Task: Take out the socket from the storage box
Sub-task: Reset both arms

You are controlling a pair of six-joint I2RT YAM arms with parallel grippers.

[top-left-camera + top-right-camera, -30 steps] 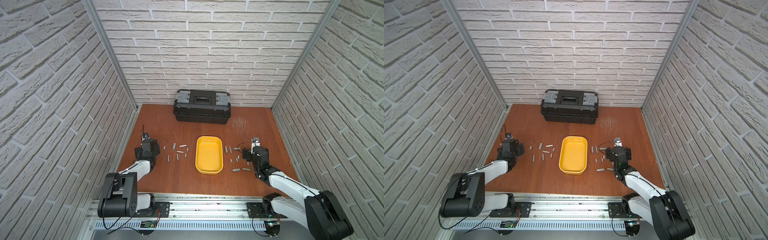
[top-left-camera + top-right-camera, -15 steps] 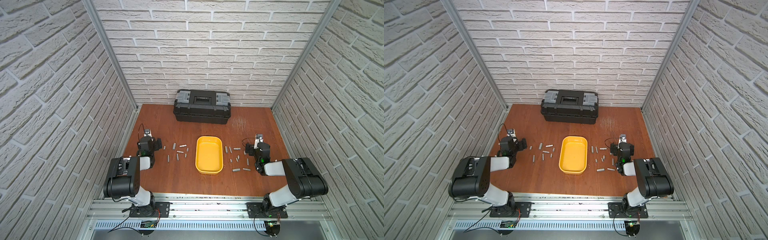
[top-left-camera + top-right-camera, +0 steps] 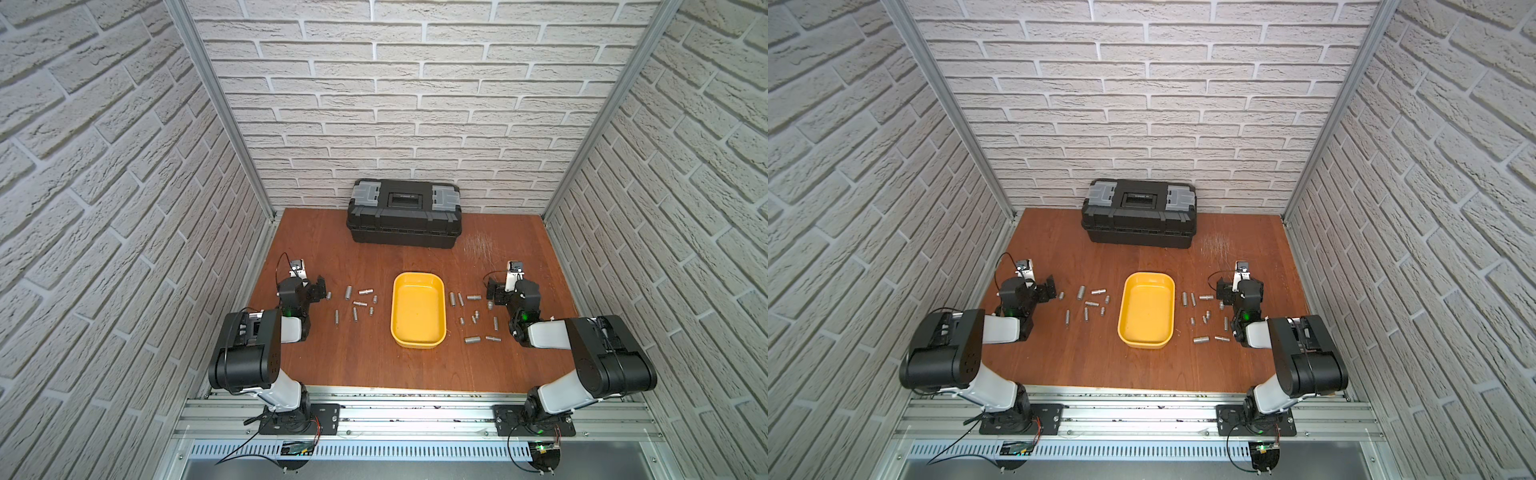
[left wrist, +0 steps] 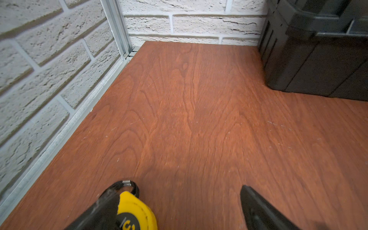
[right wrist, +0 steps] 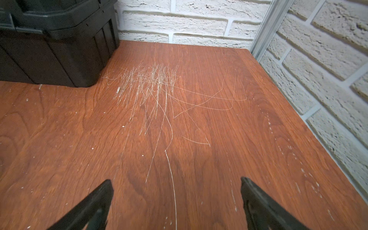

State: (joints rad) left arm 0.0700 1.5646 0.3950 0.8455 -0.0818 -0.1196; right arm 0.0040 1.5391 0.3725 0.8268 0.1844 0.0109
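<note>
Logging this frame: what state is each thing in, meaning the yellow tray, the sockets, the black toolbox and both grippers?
storage box: upright, empty.
sockets beside the left arm: loose on the table, outside the storage box.
sockets beside the right arm: loose on the table, outside the storage box.
toolbox: lid closed.
left gripper: open, nothing between the jaws.
right gripper: open, nothing between the jaws.
</note>
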